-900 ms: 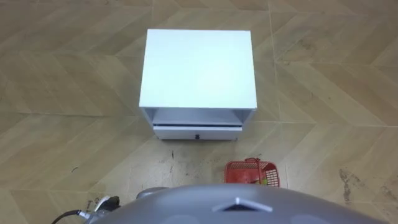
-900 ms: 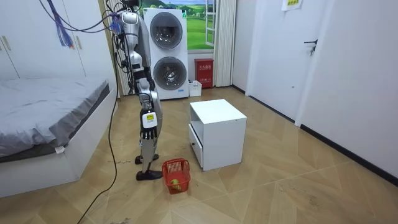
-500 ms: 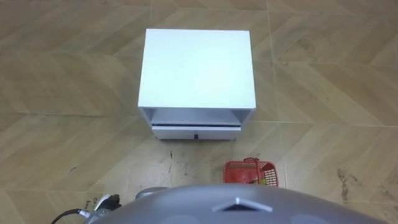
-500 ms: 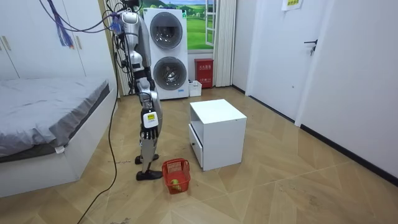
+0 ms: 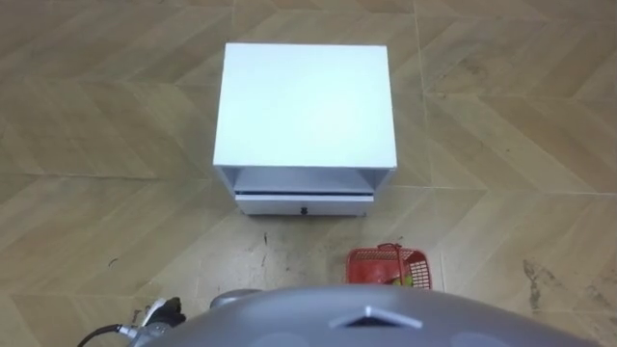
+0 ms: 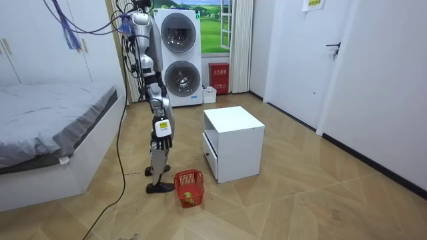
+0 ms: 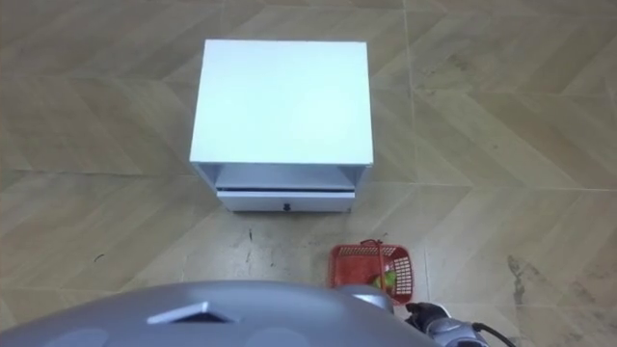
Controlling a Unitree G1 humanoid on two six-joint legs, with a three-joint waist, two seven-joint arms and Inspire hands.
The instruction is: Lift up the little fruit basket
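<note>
A red plastic fruit basket (image 5: 384, 264) with its handle up stands on the wood floor, just in front of me and to my right. A green-yellow fruit (image 5: 408, 280) lies inside it. In the room view the basket (image 6: 189, 186) sits by my feet, short of the white cabinet. I stand upright facing the cabinet. My right hand (image 6: 162, 141) hangs at my side above the basket with its fingers relaxed and holds nothing. My left hand (image 5: 161, 312) peeks out beside my torso at the lower left.
A white cabinet (image 5: 307, 106) with a slightly open drawer (image 5: 304, 205) stands straight ahead, about a step away. In the room view a bed (image 6: 47, 127) lies behind me, stacked washing machines (image 6: 179, 57) stand at the back, and open floor lies to the right.
The eye view has hardly changed, so the camera held still. My right arm has hardly moved. The basket and the cabinet stay where they were.
</note>
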